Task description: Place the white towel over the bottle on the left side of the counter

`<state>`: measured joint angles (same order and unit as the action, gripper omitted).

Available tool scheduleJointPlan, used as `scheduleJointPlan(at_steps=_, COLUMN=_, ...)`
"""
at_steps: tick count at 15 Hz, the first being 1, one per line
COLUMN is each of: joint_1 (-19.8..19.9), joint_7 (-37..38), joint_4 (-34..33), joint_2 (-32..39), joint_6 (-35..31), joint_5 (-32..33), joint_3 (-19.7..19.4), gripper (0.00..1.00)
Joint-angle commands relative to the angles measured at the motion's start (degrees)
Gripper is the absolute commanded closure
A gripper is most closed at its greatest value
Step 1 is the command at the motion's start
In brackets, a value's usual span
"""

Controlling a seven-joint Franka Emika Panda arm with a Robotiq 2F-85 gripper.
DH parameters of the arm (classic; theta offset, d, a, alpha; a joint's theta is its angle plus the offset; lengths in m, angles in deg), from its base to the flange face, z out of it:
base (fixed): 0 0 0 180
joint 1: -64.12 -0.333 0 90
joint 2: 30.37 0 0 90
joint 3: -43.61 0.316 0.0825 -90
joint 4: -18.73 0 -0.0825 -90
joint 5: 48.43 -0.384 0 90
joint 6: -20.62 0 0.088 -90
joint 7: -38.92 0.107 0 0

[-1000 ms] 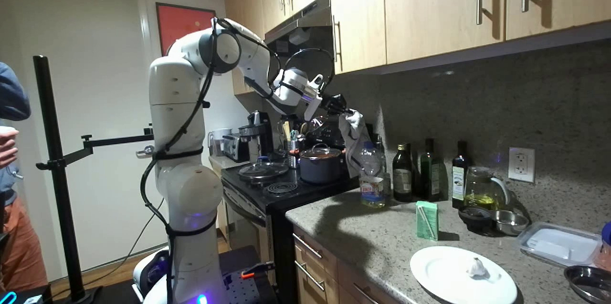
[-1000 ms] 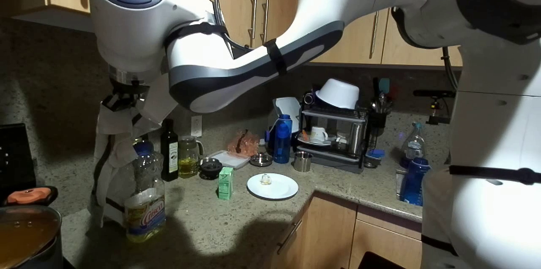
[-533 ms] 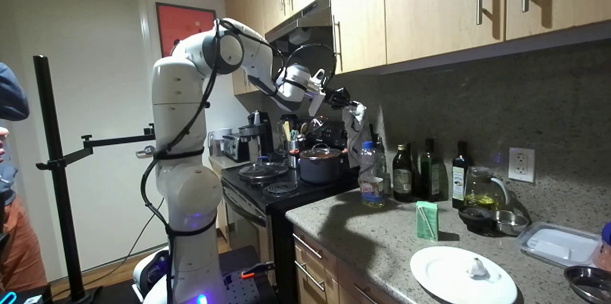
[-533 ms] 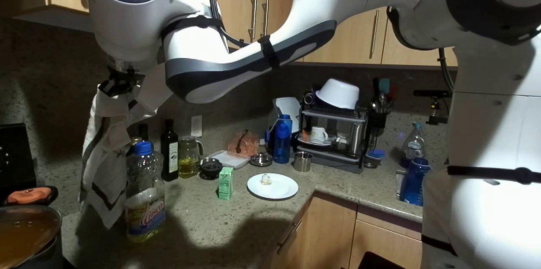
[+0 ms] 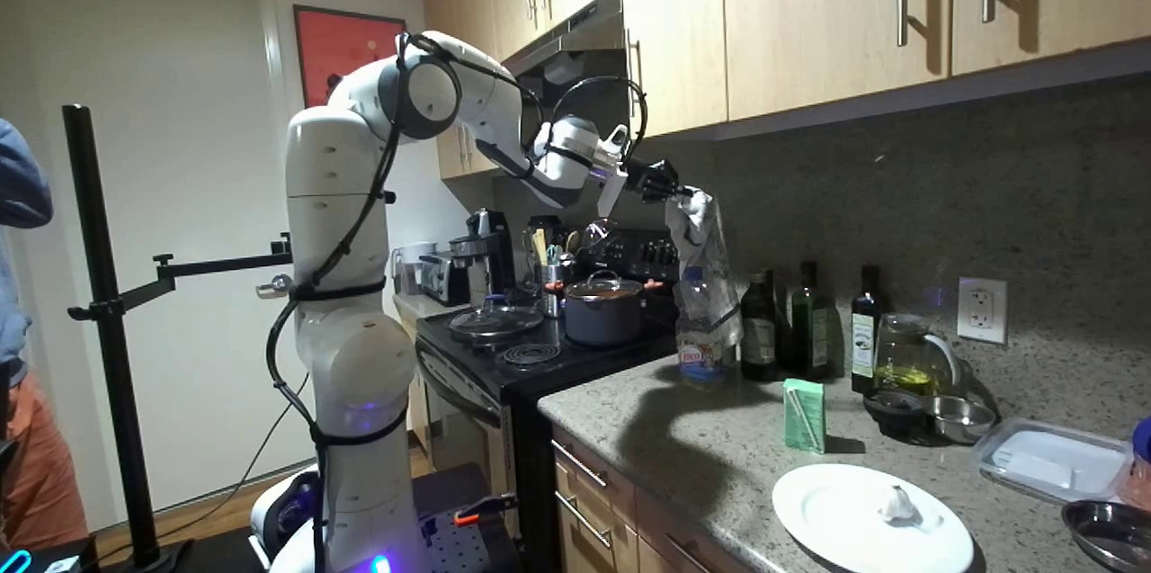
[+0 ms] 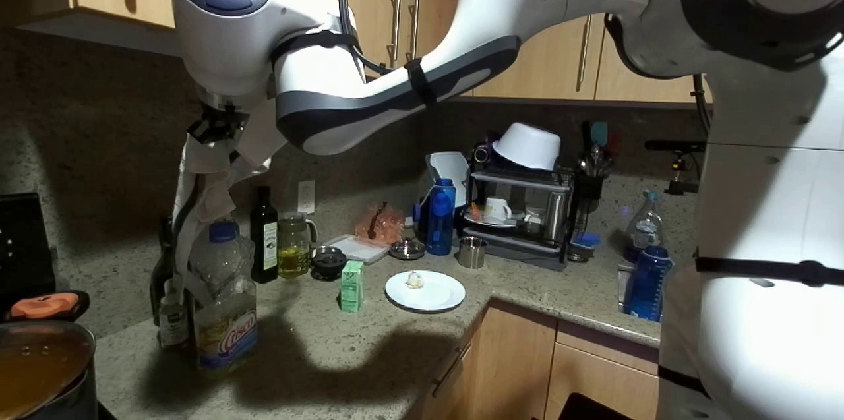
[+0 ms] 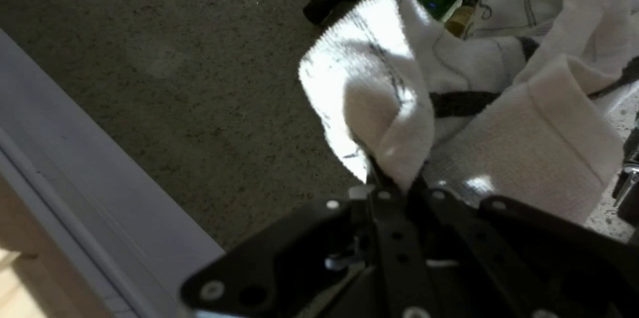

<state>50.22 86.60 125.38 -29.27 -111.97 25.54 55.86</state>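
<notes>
- Gripper (image 7: pixel 397 180) has a firm-looking pinch on a bunched bit of the white towel (image 7: pixel 372 73) — in the wrist view the cloth is wedged right at the tips.
- The rest of the towel hangs free in the air at the left end of the counter (image 5: pixel 620 438), next to the stove (image 5: pixel 490 371).
- Target, I'd guess, is the Crisco bottle (image 6: pixel 227 334), standing upright with its blue cap (image 6: pixel 223 231) on. Several other bottles around, so that's only my bet.
- In both exterior views the gripper sits above the cap, roughly lined up, but the cap is in plain sight. Cloth seems to fall behind and beside the bottle, not over it. Can't tell if they're touching.
- Step in hand, as I read it: positioning the towel for the drape. Nothing covered yet, nothing let go.
- Next move calls for bringing the cloth across the cap so some falls on the near side too, then lowering and releasing.
- Letting go right now would probably drop it down the back. I'd go gently — a sideways tug could tip the bottle, or snag the dark bottle (image 5: pixel 760 330) close by.
</notes>
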Motion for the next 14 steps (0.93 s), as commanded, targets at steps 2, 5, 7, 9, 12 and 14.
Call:
scheduleJointPlan(at_steps=2, joint_1=-1.11, joint_7=1.05, joint_4=2.58, joint_2=-3.66, joint_6=4.24, joint_5=0.23, joint_3=1.72, gripper=0.96)
scheduleJointPlan(at_steps=5, joint_1=-1.83, joint_7=1.64, joint_4=4.2, joint_2=-5.87, joint_6=7.67, joint_5=0.34, joint_3=3.15, gripper=0.96)
scheduleJointPlan(at_steps=7, joint_1=-1.71, joint_7=1.97, joint_4=5.7, joint_2=-7.24, joint_6=9.24, joint_5=0.1, joint_3=3.37, gripper=0.96)
scheduleJointPlan(at_steps=9, joint_1=-1.09, joint_7=2.49, joint_4=7.35, joint_2=-8.41, joint_6=10.64, joint_5=-0.12, joint_3=3.08, gripper=0.96)
scheduleJointPlan(at_steps=12, joint_1=0.01, joint_7=4.28, joint_4=10.11, joint_2=-9.64, joint_6=9.97, joint_5=-1.4, joint_3=1.84, gripper=0.96)
scheduleJointPlan(at_steps=14, joint_1=0.83, joint_7=4.79, joint_4=11.61, joint_2=-9.11, joint_6=6.32, joint_5=-2.28, joint_3=0.6, gripper=0.96)
